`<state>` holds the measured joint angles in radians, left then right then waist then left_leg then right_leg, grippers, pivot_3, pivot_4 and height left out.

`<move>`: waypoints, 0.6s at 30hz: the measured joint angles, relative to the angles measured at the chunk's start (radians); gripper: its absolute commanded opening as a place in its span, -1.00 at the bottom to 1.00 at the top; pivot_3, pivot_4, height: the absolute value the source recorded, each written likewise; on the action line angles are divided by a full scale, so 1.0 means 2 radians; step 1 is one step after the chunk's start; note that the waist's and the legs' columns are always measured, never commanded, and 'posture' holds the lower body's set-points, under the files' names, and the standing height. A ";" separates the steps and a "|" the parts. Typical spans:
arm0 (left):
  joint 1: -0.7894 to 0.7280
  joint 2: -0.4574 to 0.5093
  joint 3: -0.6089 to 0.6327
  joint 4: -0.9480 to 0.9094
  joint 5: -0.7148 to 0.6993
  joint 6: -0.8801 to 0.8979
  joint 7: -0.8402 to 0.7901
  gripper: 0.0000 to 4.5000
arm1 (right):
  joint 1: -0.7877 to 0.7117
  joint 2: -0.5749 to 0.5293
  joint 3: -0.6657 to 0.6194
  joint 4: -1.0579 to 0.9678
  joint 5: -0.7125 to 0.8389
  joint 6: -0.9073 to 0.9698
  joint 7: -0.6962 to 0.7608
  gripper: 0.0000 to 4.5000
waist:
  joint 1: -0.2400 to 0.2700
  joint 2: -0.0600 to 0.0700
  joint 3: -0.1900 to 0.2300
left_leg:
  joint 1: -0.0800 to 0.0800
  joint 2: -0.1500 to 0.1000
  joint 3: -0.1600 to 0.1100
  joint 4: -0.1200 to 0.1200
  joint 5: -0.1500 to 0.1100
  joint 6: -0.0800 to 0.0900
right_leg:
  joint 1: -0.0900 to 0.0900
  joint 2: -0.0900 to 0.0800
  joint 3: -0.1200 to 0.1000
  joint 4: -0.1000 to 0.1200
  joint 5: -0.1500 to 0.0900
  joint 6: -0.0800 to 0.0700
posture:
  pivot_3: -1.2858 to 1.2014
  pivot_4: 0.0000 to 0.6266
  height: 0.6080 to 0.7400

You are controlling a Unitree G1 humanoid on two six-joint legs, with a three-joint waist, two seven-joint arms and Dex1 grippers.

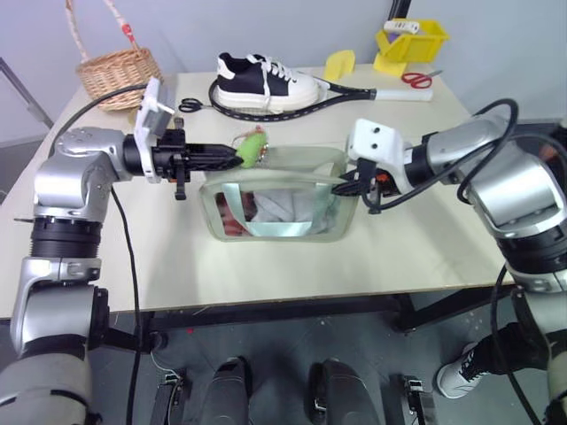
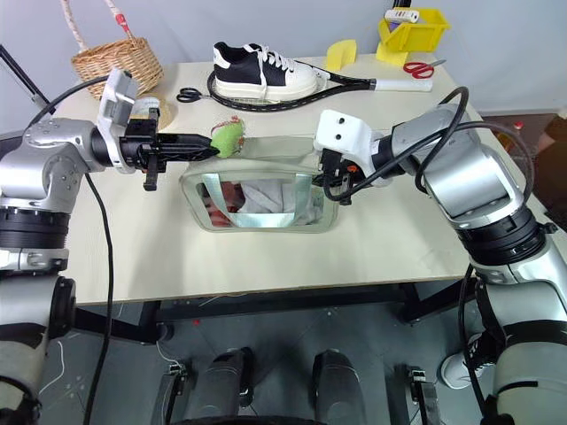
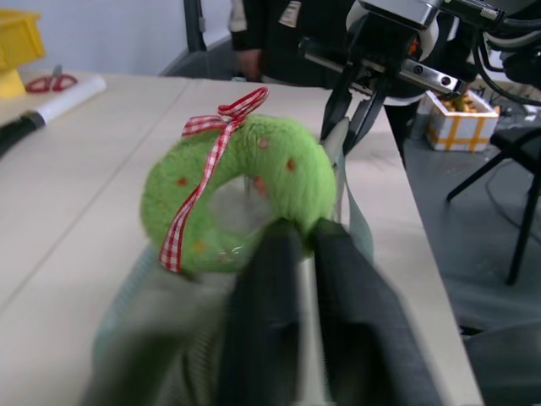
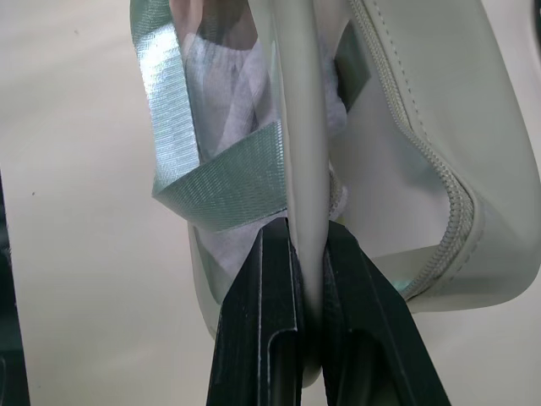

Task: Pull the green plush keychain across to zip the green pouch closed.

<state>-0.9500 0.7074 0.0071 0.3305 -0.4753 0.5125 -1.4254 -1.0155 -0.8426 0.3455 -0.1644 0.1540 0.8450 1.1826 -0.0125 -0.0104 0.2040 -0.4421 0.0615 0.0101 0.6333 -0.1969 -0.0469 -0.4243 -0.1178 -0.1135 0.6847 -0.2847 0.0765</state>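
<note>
Pouch (image 1: 275,205) first: the green pouch sits in the middle of the counter (image 1: 416,257), with its clear window facing the robot and its top not yet zipped all the way. The green plush keychain (image 1: 252,147), a fuzzy ring with a red checked bow, hangs at the pouch's top left corner, on the robot's left side.

The left gripper (image 1: 232,158) reaches in level from the left. Its jaws are at the bottom of the plush ring. The gap between them is small, but I cannot tell if they truly pinch the ring or have let go a bit. The right gripper (image 2: 330,188) is at the right end of the pouch, and its jaws are clenched on the pale edge there, holding the pouch steady.

To do this step well, I think the left jaws should squeeze the ring firmly first. Then the pull should go straight along the zipper line, slow and even. The right gripper should stay tight so the pouch does not slide or fold. A pull upward or sideways could jam the zipper or make the soft ring slip out.
</note>
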 measured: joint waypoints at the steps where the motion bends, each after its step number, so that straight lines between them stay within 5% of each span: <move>1: -0.001 0.000 -0.001 0.000 0.000 0.004 0.000 0.06 | 0.000 0.000 0.000 0.000 0.000 0.000 -0.001 -1.00 | 0.000 0.000 0.000 | 0.000 0.000 0.000 0.000 0.000 0.000 | 0.000 0.000 0.000 0.000 0.000 0.000 | 0.03 -0.52 1.00; 5: -0.004 0.019 -0.001 0.000 0.006 0.000 -0.002 0.95 | 0.000 0.001 0.000 0.000 0.003 0.001 -0.004 -1.00 | -0.002 0.000 0.000 | 0.000 0.000 0.000 0.000 0.000 0.000 | 0.000 0.000 0.000 0.000 0.000 0.000 | 0.03 -0.52 1.00; 6: -0.004 0.027 -0.001 0.000 0.011 -0.010 -0.004 0.98 | 0.000 0.001 0.000 0.000 0.004 0.001 -0.005 -1.00 | -0.002 0.000 0.000 | 0.000 0.000 0.000 0.000 0.000 0.000 | 0.000 0.000 0.000 0.000 0.000 0.000 | 0.03 -0.52 1.00; 13: 0.047 0.088 0.005 -0.018 0.018 -0.017 -0.027 0.98 | 0.000 0.003 0.000 0.001 0.004 0.001 -0.009 -1.00 | -0.001 0.000 0.000 | 0.000 0.000 0.000 0.000 0.000 0.000 | 0.000 0.000 0.000 0.000 0.000 0.000 | 0.03 -0.52 1.00; 18: 0.081 0.086 -0.003 -0.029 0.035 -0.016 -0.012 0.25 | 0.000 0.003 0.000 0.002 0.004 0.001 -0.009 -1.00 | 0.002 0.000 0.000 | 0.000 0.000 0.000 0.000 0.000 0.000 | 0.000 0.000 0.000 0.000 0.000 0.000 | 0.03 -0.52 1.00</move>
<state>-0.7878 0.8792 0.0021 0.2720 -0.4047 0.4808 -1.4499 -1.0154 -0.8375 0.3455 -0.1606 0.1625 0.8463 1.1645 -0.0088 -0.0104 0.2040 -0.4421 0.0622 0.0110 0.6334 -0.1969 -0.0469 -0.4245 -0.1176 -0.1128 0.6848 -0.2843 0.0759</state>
